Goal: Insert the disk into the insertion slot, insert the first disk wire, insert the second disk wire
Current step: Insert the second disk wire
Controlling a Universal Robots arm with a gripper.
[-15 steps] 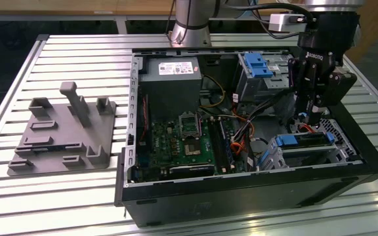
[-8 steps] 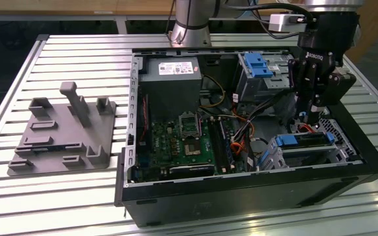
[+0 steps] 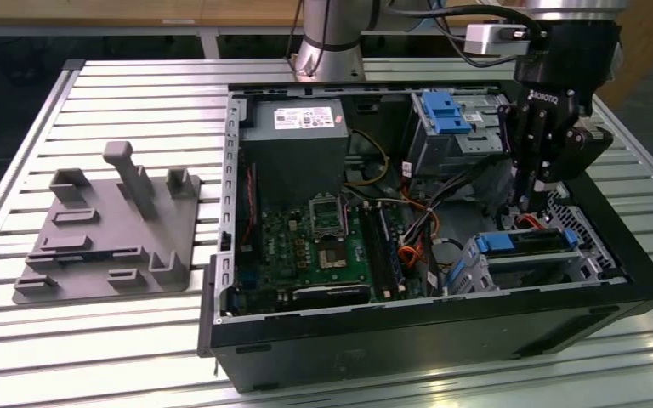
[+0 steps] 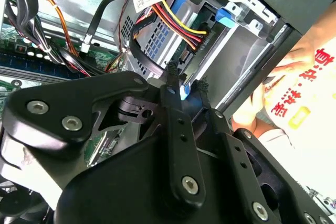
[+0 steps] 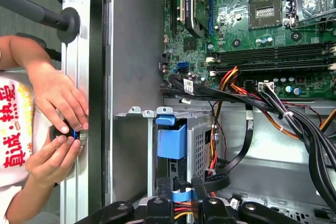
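One tilted reach down into the computer case [image 3: 417, 344]. Logged gripper [image 3: 527, 208] part open and empty, just beside disk [image 3: 525, 242]. Found disk seated in insertion slot [image 3: 536, 262], exterior view's right.

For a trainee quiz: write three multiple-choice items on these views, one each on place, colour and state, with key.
1. The pincer hangs: A over the grey fixture; B at the insertion slot; C outside the case.
2. The carrier of the disk is: A blue; B red; C green.
3. The disk is: A on the table; B held aloft; C seated in the slot.
Key: 1 B, it hangs empty by the slot; 2 A, bright blue plastic shows; 3 C, it sits inside the slot.
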